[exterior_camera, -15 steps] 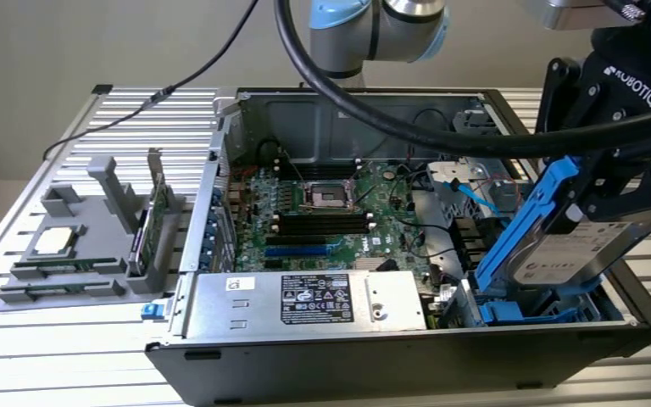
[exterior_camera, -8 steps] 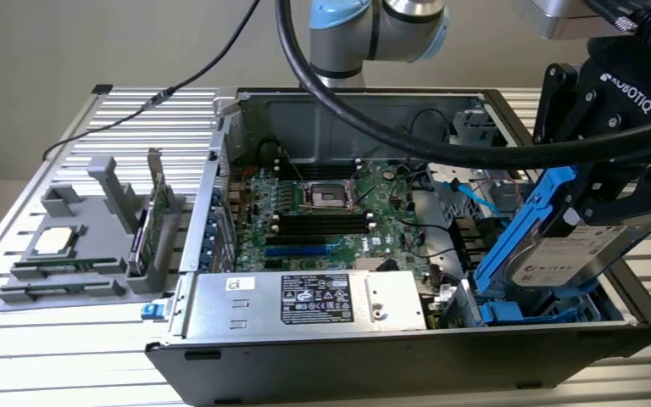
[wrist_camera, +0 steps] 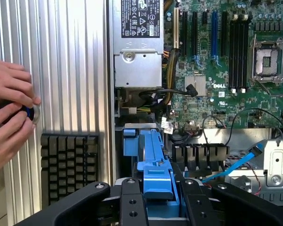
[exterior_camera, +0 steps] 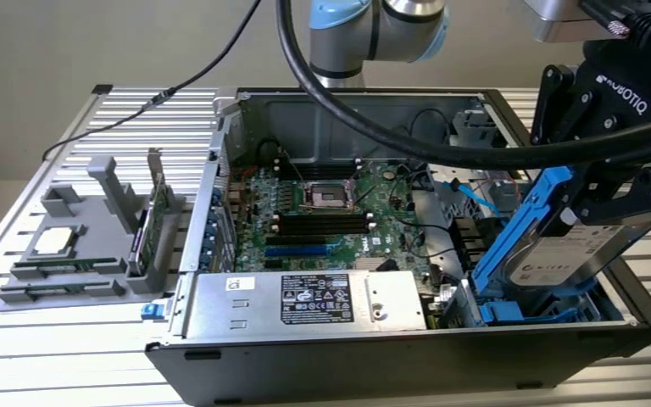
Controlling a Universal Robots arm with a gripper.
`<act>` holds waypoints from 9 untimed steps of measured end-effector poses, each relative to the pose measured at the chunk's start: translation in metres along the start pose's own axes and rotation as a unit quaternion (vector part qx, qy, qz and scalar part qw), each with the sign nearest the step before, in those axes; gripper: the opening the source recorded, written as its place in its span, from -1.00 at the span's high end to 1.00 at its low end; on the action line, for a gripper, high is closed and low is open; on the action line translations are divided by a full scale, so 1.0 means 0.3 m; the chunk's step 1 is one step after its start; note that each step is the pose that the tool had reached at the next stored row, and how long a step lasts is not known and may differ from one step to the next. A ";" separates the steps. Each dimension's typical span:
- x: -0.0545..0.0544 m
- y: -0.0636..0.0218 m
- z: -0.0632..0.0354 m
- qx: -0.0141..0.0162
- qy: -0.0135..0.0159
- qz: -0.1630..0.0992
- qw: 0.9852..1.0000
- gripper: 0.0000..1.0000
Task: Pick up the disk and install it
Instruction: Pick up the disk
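The open computer case (exterior_camera: 416,365) lies on the ribbed table (exterior_camera: 65,356). At the exterior view's right end of the case the disk (exterior_camera: 558,254) stands tilted, its lower edge down inside. My gripper (exterior_camera: 614,203) pinches the disk's blue carrier, a finger on each side. A person's hands (wrist_camera: 9,117) meet over the table beside the case.

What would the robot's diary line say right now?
end effector: shut on disk | disk: tilted, lower end inside computer case | install: not finished
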State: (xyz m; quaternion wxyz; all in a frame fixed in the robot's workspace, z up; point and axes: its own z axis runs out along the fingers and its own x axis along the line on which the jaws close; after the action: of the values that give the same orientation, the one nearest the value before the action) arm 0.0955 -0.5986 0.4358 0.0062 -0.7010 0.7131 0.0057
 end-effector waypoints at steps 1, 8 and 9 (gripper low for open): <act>-0.001 0.000 0.000 0.000 0.000 0.000 1.000 0.34; -0.004 -0.002 0.001 0.000 0.007 0.000 1.000 0.34; -0.005 -0.003 0.001 0.000 0.008 0.000 1.000 0.34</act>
State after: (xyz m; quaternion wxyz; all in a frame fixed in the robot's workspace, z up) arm 0.0963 -0.5970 0.4355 0.0007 -0.7012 0.7130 0.0001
